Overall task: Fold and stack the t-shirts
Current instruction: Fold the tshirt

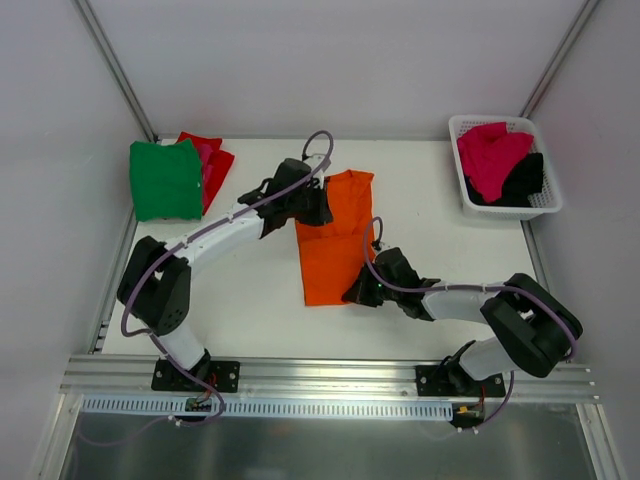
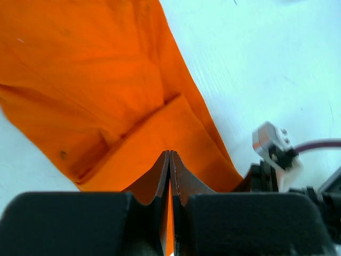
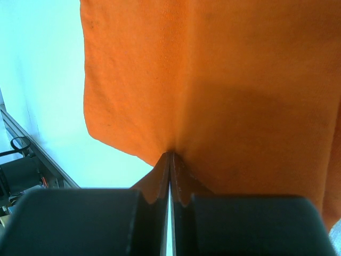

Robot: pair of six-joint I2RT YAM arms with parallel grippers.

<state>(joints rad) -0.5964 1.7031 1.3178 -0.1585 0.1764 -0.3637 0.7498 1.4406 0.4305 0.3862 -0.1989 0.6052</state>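
The bright orange t-shirt (image 1: 335, 240) lies on the white table, folded into a long strip running from the far middle toward the near edge. My left gripper (image 1: 318, 212) is shut and empty in the air above it; the left wrist view shows the jaws (image 2: 169, 154) pressed together on nothing, above the orange cloth (image 2: 96, 80). My right gripper (image 1: 352, 293) is shut on the near right corner; in the right wrist view the cloth (image 3: 224, 80) puckers at the closed tips (image 3: 170, 156).
A folded green t-shirt (image 1: 165, 180) lies on a red one (image 1: 215, 160) at the far left. A white lattice basket (image 1: 510, 211) at the far right holds a magenta-pink t-shirt (image 1: 492, 155) and a black one (image 1: 525, 180). A metal rail runs along the near edge.
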